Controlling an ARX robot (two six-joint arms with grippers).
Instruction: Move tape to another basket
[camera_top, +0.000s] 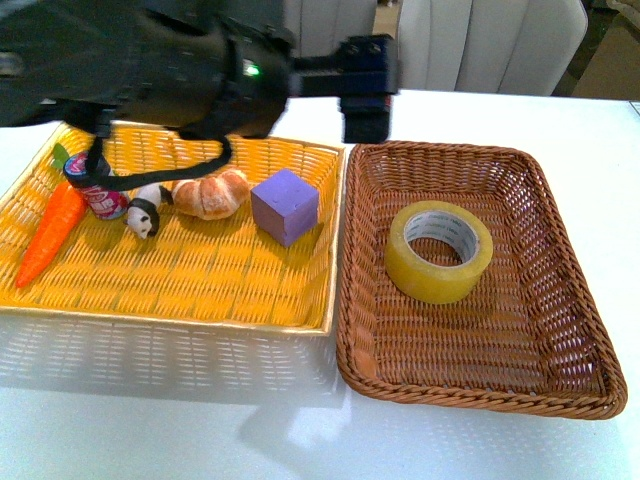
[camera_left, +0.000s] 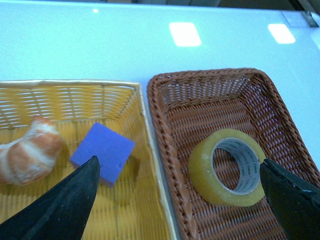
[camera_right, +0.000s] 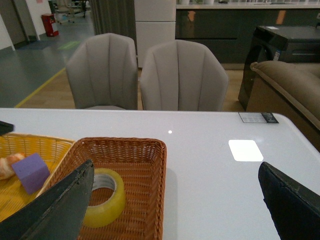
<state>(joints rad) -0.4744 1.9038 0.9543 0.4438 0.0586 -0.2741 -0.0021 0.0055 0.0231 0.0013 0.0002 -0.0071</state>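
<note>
Open room around tape (camera_top: 439, 251); left arm (camera_top: 150, 65) above yellow basket (camera_top: 190, 270).

Two grey chairs (camera_right: 145, 75) behind a glossy white table (camera_right: 215, 165)

My left arm (camera_top: 150, 65): bulky matte-black housing, small green indicator light (camera_top: 247, 69) lit, black cable (camera_top: 160, 172) looping beneath. Gripper fingers (camera_left: 60, 207) are black, wedge-shaped, tapering in both wrist views.

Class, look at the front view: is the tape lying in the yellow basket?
No. The tape lies in the brown wicker basket.
</note>
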